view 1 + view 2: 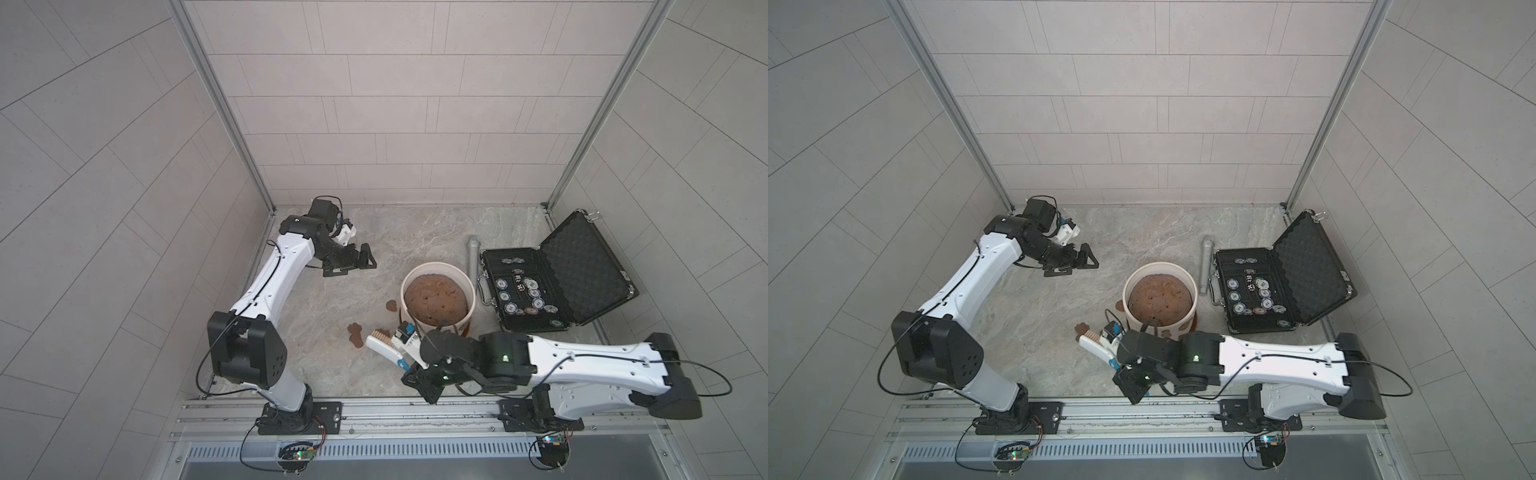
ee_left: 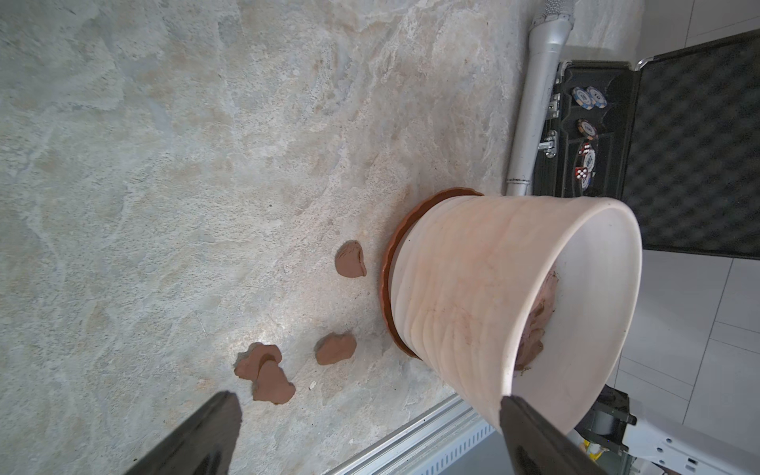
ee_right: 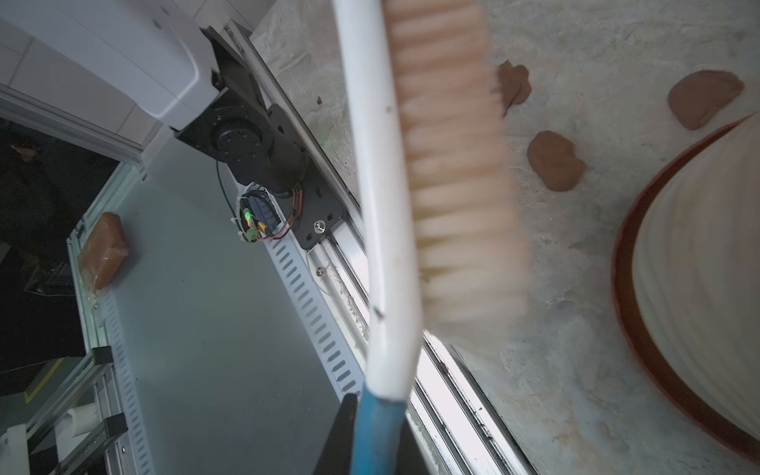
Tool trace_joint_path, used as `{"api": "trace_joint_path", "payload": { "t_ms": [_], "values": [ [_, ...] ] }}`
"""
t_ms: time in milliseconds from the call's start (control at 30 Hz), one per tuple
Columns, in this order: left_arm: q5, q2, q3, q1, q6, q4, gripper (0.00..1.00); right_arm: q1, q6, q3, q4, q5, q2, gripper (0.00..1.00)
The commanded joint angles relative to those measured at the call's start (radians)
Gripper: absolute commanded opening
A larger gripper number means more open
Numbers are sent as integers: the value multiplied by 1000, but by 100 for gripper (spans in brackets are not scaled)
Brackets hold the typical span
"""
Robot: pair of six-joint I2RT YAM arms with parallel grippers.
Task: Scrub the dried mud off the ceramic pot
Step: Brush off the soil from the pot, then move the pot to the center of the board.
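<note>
The pot [image 1: 436,268] stands mid-way along the counter [image 1: 332,299] on its saucer [image 2: 388,263], with mud patches [image 2: 349,260] lying on the counter just beside it and faint reddish smears on its ribbed wall. The brush [image 3: 382,205], clenched at its blue end by the right fingers [image 3: 341,432], hangs near the pot but apart, bristles toward it; best press them flat to the wall and stroke along the ribs with modest force. The left fingers [image 2: 197,440], spread wide and empty well off, could steady the rim against sliding.

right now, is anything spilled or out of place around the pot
Yes: several dried mud patches lie loose on the table beside the ceramic pot, like fallen debris. Poker chips lie scattered, not stacked, in the open case.
</note>
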Motion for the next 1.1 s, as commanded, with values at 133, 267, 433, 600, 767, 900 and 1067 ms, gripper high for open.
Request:
{"api": "trace_joint_path", "payload": {
  "t_ms": [133, 267, 433, 600, 767, 900, 1067],
  "values": [
    [-113, -36, -49, -227, 40, -13, 95, -5, -258, -145, -205, 68, -354, 0],
    [-174, 26, -23, -302, 29, -27, 93, -40, -288, -188, -118, 85, -445, 0],
    [-193, 97, 40, -341, 20, -61, 74, -41, -310, -208, -83, 171, -438, 0],
    [-214, 182, 122, -397, 20, -88, 68, -61, -321, -213, -61, 242, -445, 0],
    [-155, 249, 229, -414, 9, -136, 78, -128, -318, -219, -53, 229, -471, 0],
    [-196, 251, 231, -419, -5, -127, 75, -186, -304, -222, -45, 217, -490, 0],
    [-299, 338, 246, -441, -13, -137, 44, -249, -307, -208, -16, 209, -485, 0]
  ]
}}
